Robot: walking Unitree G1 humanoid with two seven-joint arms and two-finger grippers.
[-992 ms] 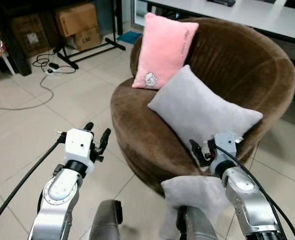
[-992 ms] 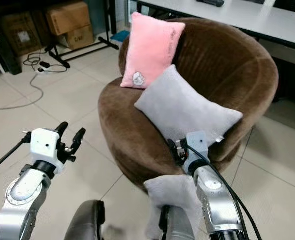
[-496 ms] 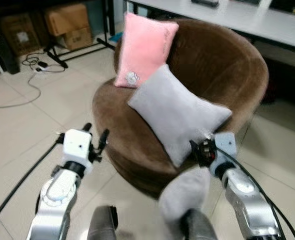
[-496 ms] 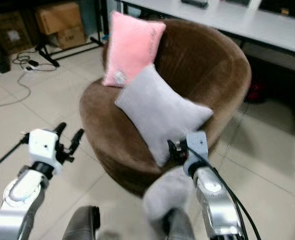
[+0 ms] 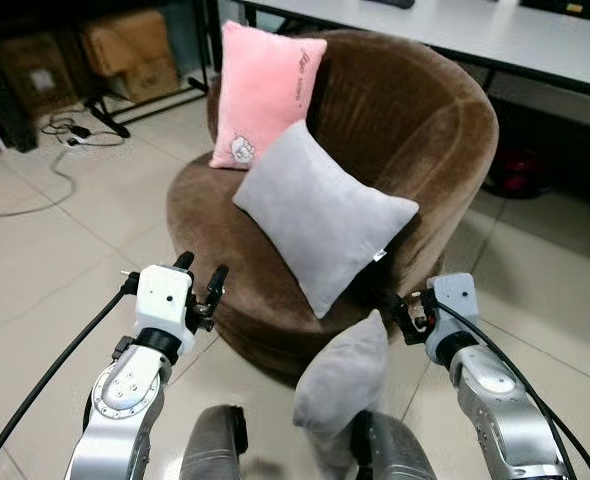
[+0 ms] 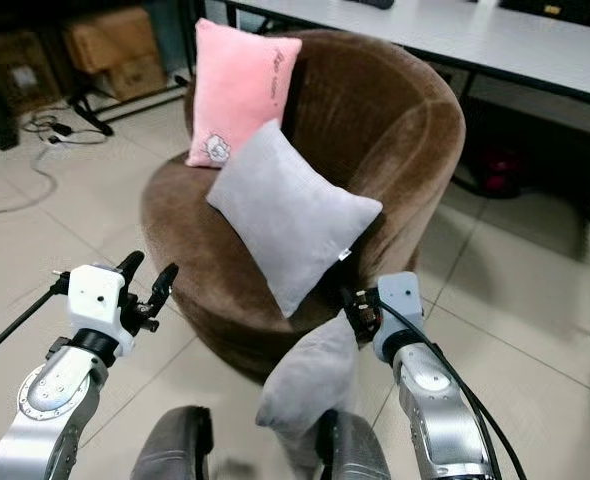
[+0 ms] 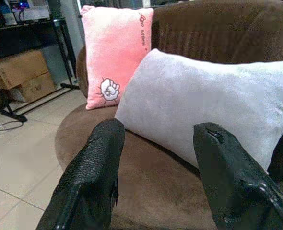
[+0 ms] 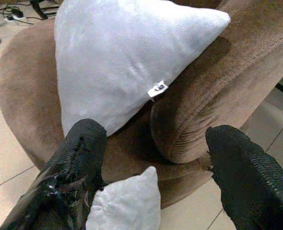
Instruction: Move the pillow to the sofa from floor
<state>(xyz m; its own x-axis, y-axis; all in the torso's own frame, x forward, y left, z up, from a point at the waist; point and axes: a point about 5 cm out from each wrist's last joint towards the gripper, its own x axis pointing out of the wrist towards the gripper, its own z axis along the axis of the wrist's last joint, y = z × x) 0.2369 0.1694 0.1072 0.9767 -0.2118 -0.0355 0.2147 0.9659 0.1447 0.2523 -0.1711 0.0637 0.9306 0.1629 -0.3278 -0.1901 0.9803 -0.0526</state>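
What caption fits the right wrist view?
Open right claw above a grey floor pillow, facing the brown sofa.

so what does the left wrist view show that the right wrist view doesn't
Left wrist: the pink pillow against the sofa's back, cardboard boxes, and the left gripper open toward the seat.
Right wrist: the small grey pillow low between the open right gripper's fingers, below the sofa's front edge, plus the big pillow's tag.
Both: the big grey pillow on the brown sofa, and tiled floor.

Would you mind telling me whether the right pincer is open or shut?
Open: the right pincer has its two black fingers spread wide apart, with the small grey pillow's corner between them, ungripped.
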